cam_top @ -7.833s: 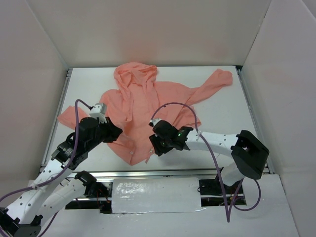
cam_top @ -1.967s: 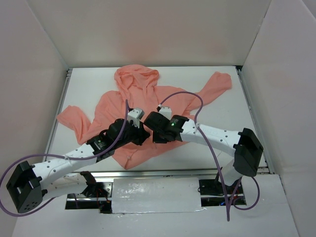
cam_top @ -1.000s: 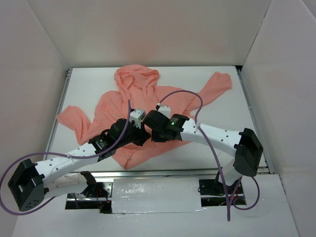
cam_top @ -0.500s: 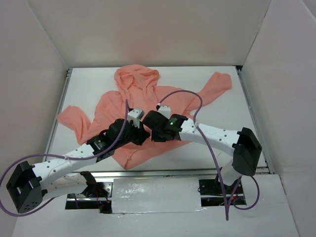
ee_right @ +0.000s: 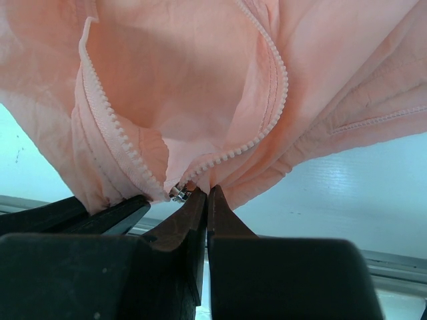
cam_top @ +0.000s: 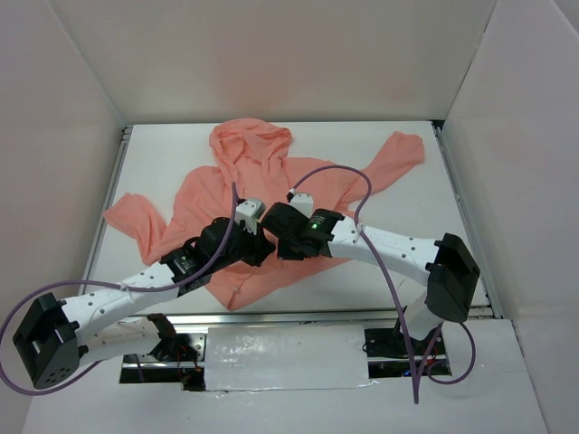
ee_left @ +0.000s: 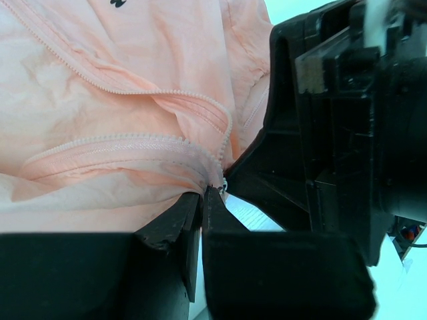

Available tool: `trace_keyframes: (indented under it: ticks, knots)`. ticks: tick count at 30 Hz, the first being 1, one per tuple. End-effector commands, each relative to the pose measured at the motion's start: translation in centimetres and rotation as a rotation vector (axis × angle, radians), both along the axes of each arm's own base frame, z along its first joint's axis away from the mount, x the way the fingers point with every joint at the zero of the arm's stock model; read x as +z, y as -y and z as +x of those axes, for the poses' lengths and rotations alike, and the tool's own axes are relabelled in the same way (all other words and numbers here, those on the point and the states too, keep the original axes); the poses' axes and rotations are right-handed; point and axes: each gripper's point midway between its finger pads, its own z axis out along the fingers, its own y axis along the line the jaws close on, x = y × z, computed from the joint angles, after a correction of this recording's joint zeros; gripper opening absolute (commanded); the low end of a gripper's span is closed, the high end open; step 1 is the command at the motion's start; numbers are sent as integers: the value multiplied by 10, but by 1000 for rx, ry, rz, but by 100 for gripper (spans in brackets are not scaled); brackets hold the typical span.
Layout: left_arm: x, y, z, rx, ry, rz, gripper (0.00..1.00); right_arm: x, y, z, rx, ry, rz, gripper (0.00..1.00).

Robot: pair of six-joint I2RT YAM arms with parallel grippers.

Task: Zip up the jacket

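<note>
We count one jacket [cam_top: 271, 181] with one hood [cam_top: 249, 140] and two sleeves [cam_top: 398, 149] (two rows of zipper teeth [ee_right: 275, 67] meeting at one slider [ee_right: 177, 194]). There are two arms [cam_top: 389, 249], one left gripper [ee_left: 203, 195], one right gripper [ee_right: 204, 193] and two purple cables [cam_top: 339, 172].

From above, the left arm [cam_top: 109, 303] and right arm [cam_top: 398, 249] hide the zipper [ee_right: 285, 80] of the jacket [cam_top: 271, 167] where they meet, and the left wrist view's top edge cuts off the dark chest mark [ee_left: 117, 3].

lab cell: white panel walls [cam_top: 271, 54]
</note>
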Motion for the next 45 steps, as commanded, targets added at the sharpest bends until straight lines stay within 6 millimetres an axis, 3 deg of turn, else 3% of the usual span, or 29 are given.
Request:
trace_keyframes:
  ticks: [1,21,23,27,29,31,35,39,41,45]
  knots:
    - [14,10,3,-21,36,-41,0,28,-3,5,-24,58,48,0]
    - [10,8,0,-14,29,-39,0,34,-5,10,-28,76,48,0]
    - [14,2,2,18,37,-45,0,27,-6,9,-18,69,41,0]
    - [17,-28,15,225,39,-52,0,2,-7,3,18,31,18,0]
    - [5,-56,21,382,4,4,0,-11,-9,-2,53,3,4,0]
    - [4,-77,28,540,-20,22,0,-30,-9,-13,89,-48,-6,0]
    - [-9,-114,16,692,-83,108,0,-73,-1,-44,159,-153,-23,0]
    - [-6,-122,7,691,-84,72,0,-88,-6,-71,229,-206,-31,2]
    - [-6,-124,3,681,-84,63,0,-90,-9,-85,289,-221,-53,9]
    - [-8,-127,-1,671,-93,94,0,-100,-6,-93,315,-243,-104,22]
